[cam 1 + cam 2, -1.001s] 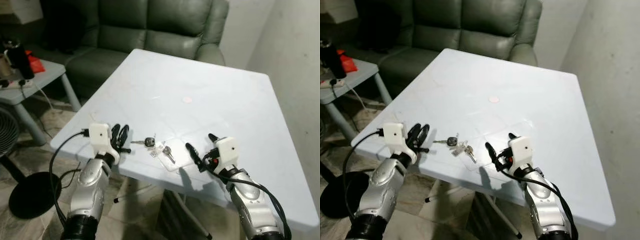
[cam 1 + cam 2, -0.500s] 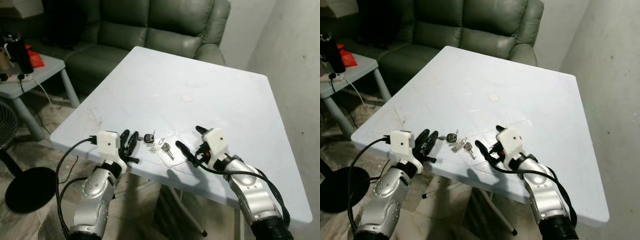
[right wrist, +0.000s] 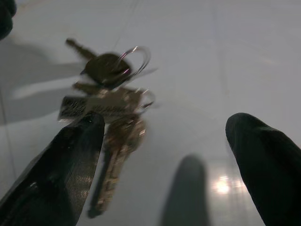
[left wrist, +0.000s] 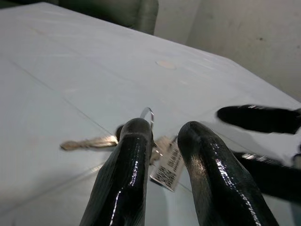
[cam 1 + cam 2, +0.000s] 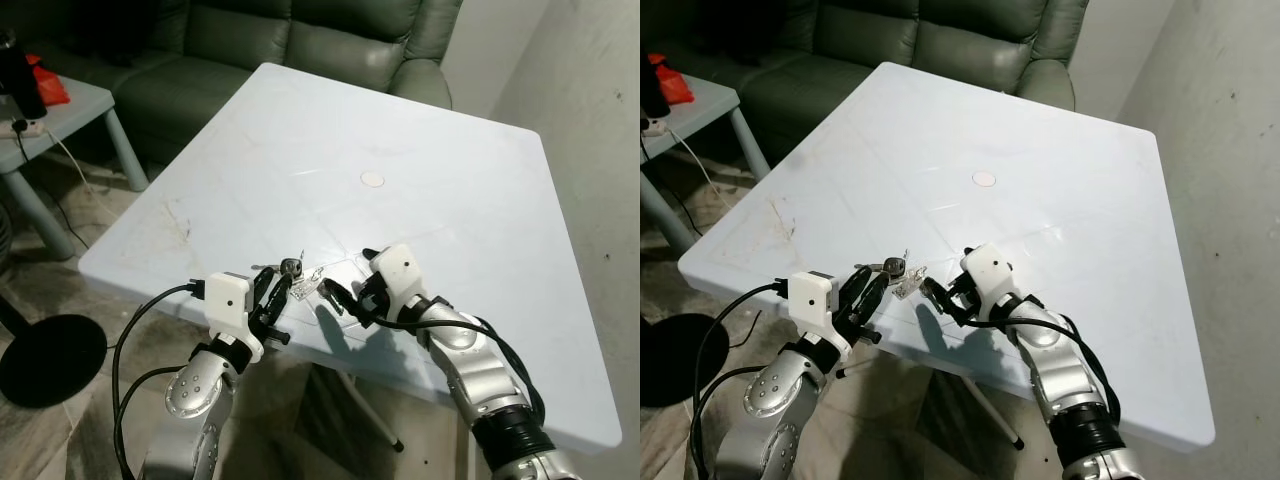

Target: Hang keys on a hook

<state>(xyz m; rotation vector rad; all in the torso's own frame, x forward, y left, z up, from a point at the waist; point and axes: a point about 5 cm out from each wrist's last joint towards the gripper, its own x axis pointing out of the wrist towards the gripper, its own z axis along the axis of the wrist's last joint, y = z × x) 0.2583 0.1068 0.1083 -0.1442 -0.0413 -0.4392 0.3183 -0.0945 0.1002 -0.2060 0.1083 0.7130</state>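
A bunch of keys with a white tag lies flat near the front edge of the pale blue table. My left gripper sits just in front of the keys, its fingers a narrow gap apart with nothing between them. In the left wrist view the keys lie just beyond its fingertips. My right gripper is wide open just right of the keys, low over the table. In the right wrist view the keys lie ahead of its spread fingers.
A green sofa stands behind the table. A small grey side table and a black fan base are on the floor to the left. A wall runs close along the right. A round mark is mid-table.
The camera has moved forward over the table. Both grippers have closed in on the keys, the left from the front left, the right from the right. The keys still lie on the table.
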